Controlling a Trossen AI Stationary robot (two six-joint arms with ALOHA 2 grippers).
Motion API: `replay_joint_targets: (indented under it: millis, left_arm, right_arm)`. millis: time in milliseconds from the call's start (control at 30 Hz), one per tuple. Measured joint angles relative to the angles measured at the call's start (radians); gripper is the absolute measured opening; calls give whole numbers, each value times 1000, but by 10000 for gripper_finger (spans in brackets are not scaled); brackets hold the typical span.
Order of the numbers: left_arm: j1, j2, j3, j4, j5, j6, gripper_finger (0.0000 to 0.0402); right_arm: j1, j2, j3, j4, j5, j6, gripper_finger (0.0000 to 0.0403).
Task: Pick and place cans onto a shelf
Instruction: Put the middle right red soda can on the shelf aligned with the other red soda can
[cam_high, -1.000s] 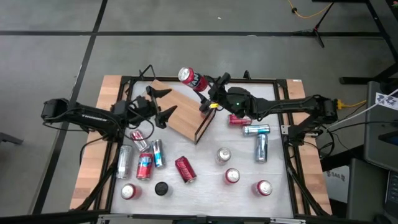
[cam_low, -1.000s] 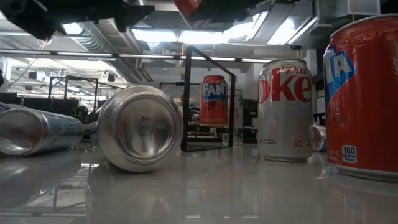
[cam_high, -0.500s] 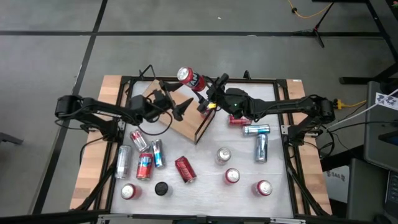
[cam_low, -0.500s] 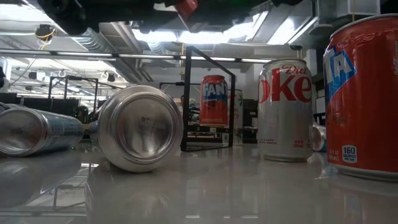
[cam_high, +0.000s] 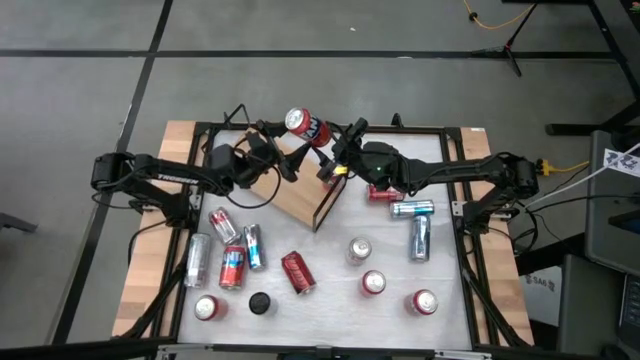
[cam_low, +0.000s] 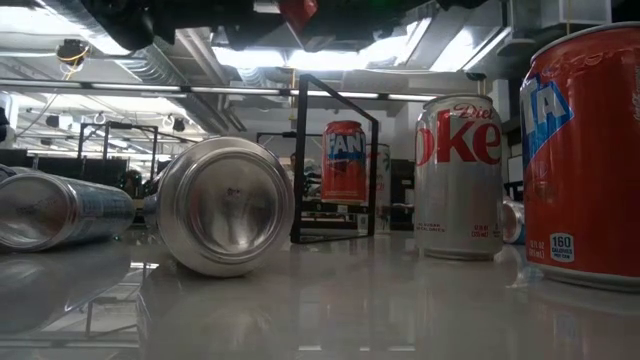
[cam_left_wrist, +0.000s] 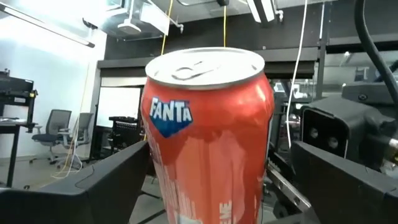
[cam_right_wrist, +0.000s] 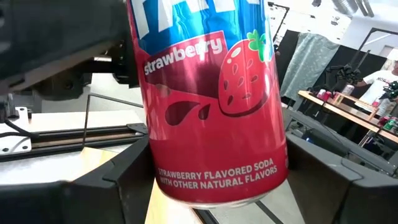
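Note:
A red Fanta strawberry can (cam_high: 308, 126) hangs over the far end of the shelf (cam_high: 290, 190), a wooden board with a black frame (cam_high: 331, 206) that lies slanted on the table. My right gripper (cam_high: 333, 148) reaches in from the table's right and is shut on this can. My left gripper (cam_high: 284, 148) comes from the left and is open. In the left wrist view its fingers (cam_left_wrist: 118, 180) stand on either side of the can (cam_left_wrist: 208, 130) without plainly touching it. The low view shows only the can's red underside (cam_low: 298, 10) at the top. My right gripper pinches the can's side wall at its lower half (cam_right_wrist: 163, 168) between its two fingers (cam_right_wrist: 115, 186). The fingers come about level from the table's right side. The can is lifted clear above the shelf, roughly upright, its silver top (cam_high: 297, 121) leaning toward the far left.
Several cans lie at the table's near left (cam_high: 232, 262), and a red one (cam_high: 298, 272) lies in the middle. Upright cans (cam_high: 373, 283) and two lying silver ones (cam_high: 421, 238) are at the near right. A black disc (cam_high: 260, 302) sits near the front.
My left gripper has moved toward the table's right and far edge and risen, coming across the shelf to the held can, so that its fingers now flank it. The can and my right gripper have kept still.

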Motion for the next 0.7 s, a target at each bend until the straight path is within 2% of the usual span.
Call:
replay_joint_targets:
  millis: [700]
  left_arm:
    - [0,0,31,-1,1,0,386]
  right_arm:
    - [0,0,0,-1,0,0,289]
